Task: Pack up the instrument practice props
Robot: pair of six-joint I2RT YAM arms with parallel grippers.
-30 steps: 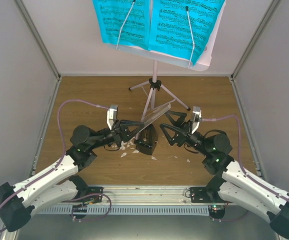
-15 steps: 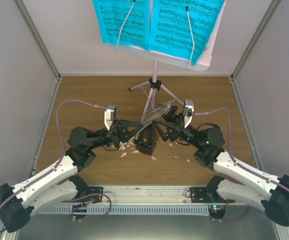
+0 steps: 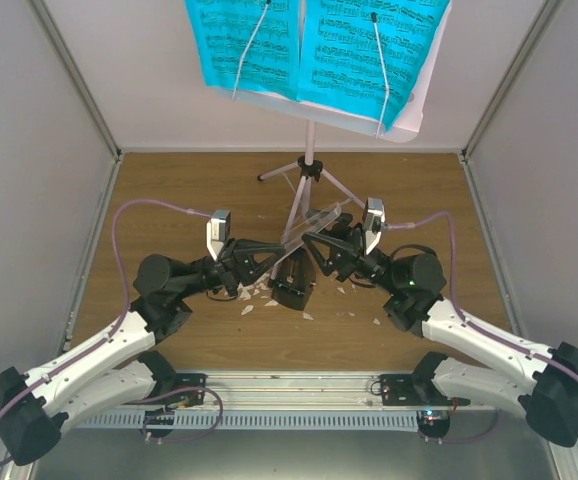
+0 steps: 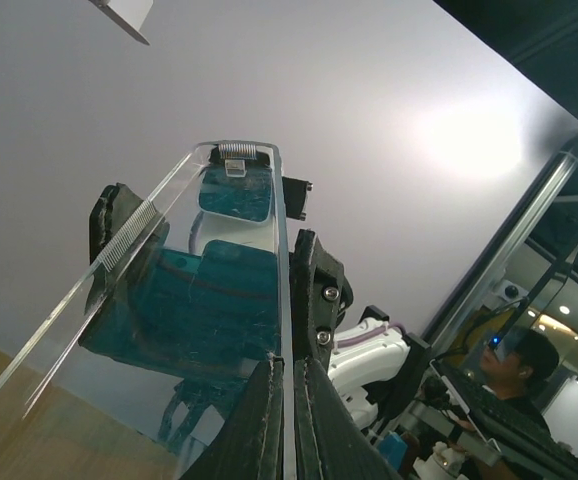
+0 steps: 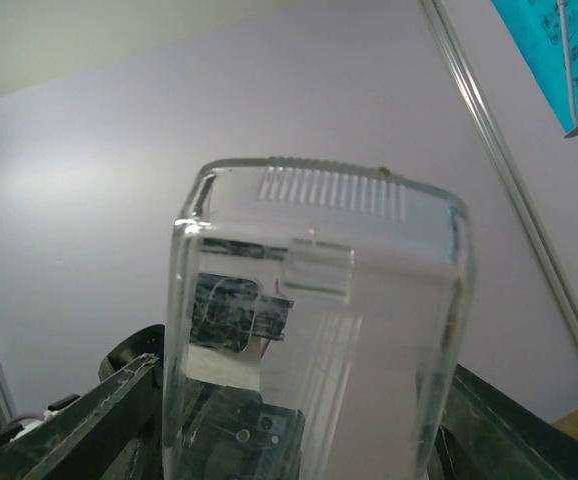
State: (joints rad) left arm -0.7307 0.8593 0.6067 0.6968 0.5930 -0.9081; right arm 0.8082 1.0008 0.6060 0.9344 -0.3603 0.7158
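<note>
Left claw: pinches a wall of the clear plastic pyramid cover, tilted above the small black metronome body on the brown wooden surface. With right claw, straddles that cover; cannot tell whether clamped. Probably refitting it; next, once the right claw has it firmly, the left claw lets go.

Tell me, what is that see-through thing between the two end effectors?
The metronome's clear cover, tilted, lies between the left end effector and the right end effector, above the black metronome body. The top external view shows it.
</note>
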